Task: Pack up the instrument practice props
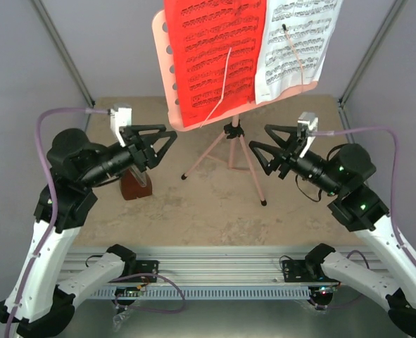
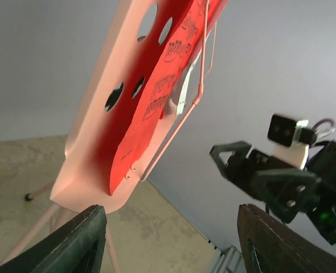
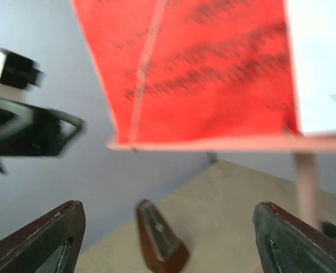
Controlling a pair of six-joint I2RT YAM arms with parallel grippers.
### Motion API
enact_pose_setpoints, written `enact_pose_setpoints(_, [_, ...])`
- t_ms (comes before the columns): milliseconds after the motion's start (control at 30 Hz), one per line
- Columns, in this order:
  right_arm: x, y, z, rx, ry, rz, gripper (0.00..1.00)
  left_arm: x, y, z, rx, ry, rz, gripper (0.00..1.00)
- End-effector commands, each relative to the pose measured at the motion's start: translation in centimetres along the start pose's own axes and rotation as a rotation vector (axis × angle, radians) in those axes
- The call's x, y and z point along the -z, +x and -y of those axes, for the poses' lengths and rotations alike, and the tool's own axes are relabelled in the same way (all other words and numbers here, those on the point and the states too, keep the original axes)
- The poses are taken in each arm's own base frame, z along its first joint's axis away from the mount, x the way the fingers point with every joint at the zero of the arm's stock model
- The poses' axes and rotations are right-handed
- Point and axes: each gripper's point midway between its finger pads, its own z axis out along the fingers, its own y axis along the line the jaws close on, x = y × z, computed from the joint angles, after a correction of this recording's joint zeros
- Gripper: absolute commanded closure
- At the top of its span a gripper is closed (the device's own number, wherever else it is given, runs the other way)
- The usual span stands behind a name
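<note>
The pink music stand [image 1: 167, 77] rises on its tripod [image 1: 230, 151] at the middle back. On its desk rest the red sheet [image 1: 215, 49] and, to its right, the white sheet [image 1: 295, 42], each under a thin wire holder. The brown metronome [image 1: 136, 184] stands on the table, half hidden under my left arm. My left gripper [image 1: 167, 146] hovers open just below the desk's lower left corner [image 2: 85, 187]. Open as well, my right gripper [image 1: 259, 139] points at the stand's post from the right. The right wrist view shows the metronome [image 3: 159, 242] beyond the right gripper [image 3: 168, 206].
The tan table [image 1: 215, 204] is closed in by grey walls with slanted corner poles [image 1: 63, 53]. Purple cables [image 1: 42, 151] loop off both arms. The aluminium base rail [image 1: 222, 271] runs along the near edge.
</note>
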Motion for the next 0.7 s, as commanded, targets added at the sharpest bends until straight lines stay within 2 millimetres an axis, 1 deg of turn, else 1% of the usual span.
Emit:
enact_pose_setpoints(0, [-1.2,-1.6,-4.1,-0.092,-0.219,-0.062,0.19,0.5,-0.8,2.5,0.03,0.096,-0.021,0.36])
enact_pose_setpoints(167, [-3.6,-3.6,-4.7,-0.155,-0.26,-0.067,0.24,-0.2,-1.8,2.2,0.013,0.072,-0.019,0.41])
enact_pose_setpoints(300, [-5.3,-4.5,-5.1,-0.181,-0.293,-0.067,0.27,-0.7,-2.9,2.4,-0.01,0.057,-0.01,0.42])
enact_pose_setpoints(367, [-5.9,-4.9,-5.1,-0.185,-0.302,-0.057,0.27,-1.1,-3.3,2.4,-0.02,0.047,-0.007,0.44])
enact_pose_setpoints(500, [-6.3,-5.4,-5.0,-0.193,-0.301,-0.029,0.28,-3.0,-3.1,2.9,-0.027,0.055,-0.033,0.48])
enact_pose_setpoints(567, [-6.4,-5.5,-5.0,-0.194,-0.295,-0.022,0.28,-4.1,-2.9,2.9,-0.048,0.028,-0.047,0.49])
enact_pose_setpoints(667, [-6.6,-5.4,-4.7,-0.192,-0.284,-0.022,0.28,-4.9,-3.0,2.8,-0.064,0.005,-0.045,0.5])
